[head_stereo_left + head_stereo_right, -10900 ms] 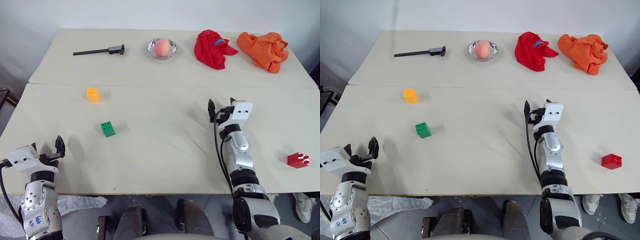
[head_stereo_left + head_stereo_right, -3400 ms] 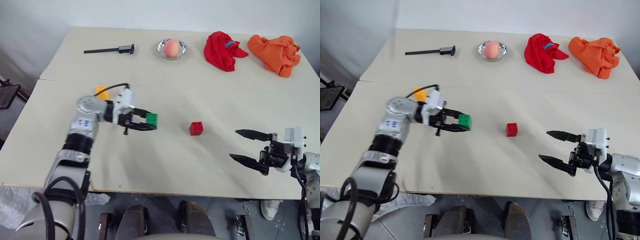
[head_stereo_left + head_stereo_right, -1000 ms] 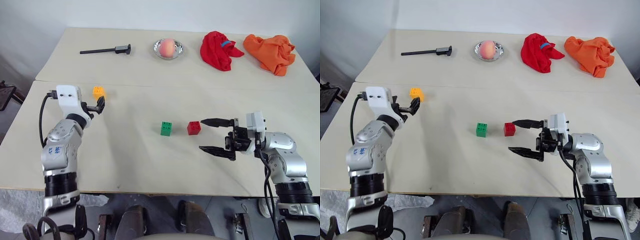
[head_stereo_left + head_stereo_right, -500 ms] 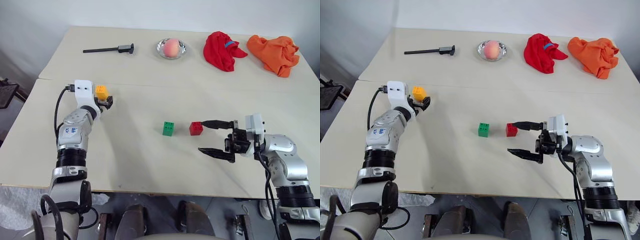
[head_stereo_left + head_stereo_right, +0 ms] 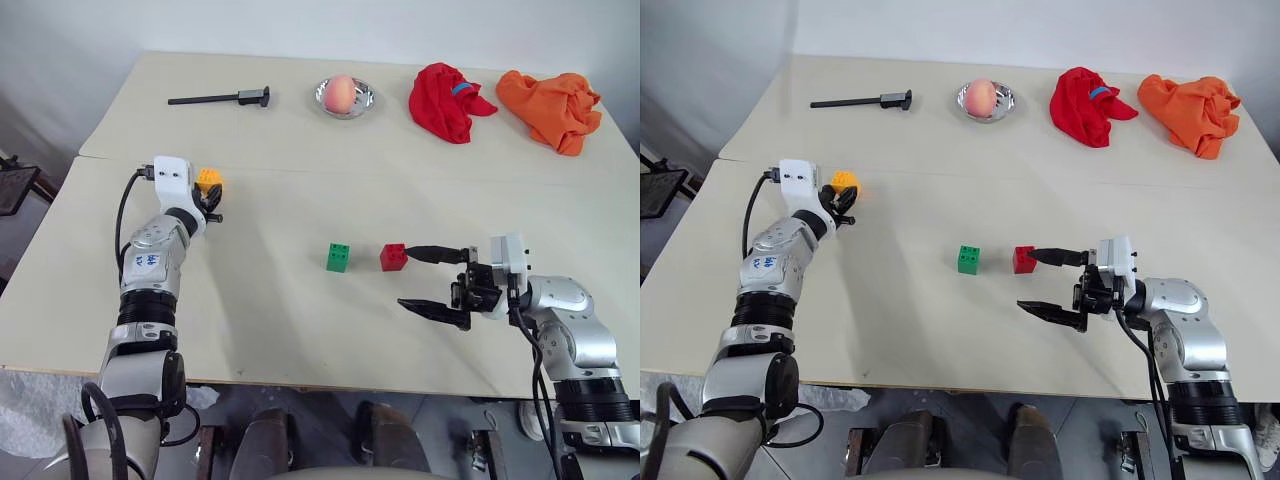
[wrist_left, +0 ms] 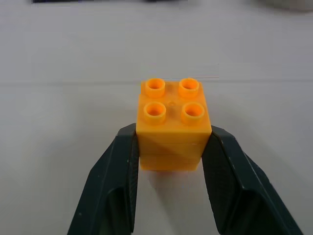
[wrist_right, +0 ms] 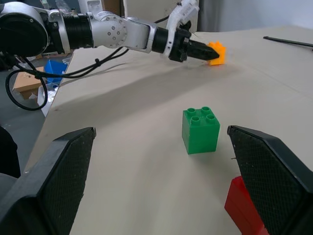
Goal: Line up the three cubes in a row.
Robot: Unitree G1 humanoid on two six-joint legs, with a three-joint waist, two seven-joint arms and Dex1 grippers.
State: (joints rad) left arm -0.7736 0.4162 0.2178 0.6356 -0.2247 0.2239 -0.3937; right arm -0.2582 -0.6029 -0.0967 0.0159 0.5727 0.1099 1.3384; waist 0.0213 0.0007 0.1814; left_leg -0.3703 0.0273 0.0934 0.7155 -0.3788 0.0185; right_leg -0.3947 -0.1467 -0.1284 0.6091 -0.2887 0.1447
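Cubes first: your green cube (image 5: 338, 257) and red cube (image 5: 392, 257) sit side by side near the middle of the surface (image 5: 300, 320), a small gap between them, studs up. The yellow-orange cube (image 6: 173, 122) is way off toward the left side — your left tool (image 6: 171, 152) is clamped on it, one black finger pressed to each side, with the cube's bottom at the surface. Can't tell if it's lifted at all.

Your right tool (image 5: 432, 282) is spread wide with nothing in it — one fingertip just beside the red cube, the other nearer you, over bare surface.

Along the far edge you've got a black tool (image 5: 220, 98), a peach (image 5: 340, 92) in a metal dish (image 5: 362, 100), a red cloth (image 5: 440, 100) and an orange cloth (image 5: 550, 100).
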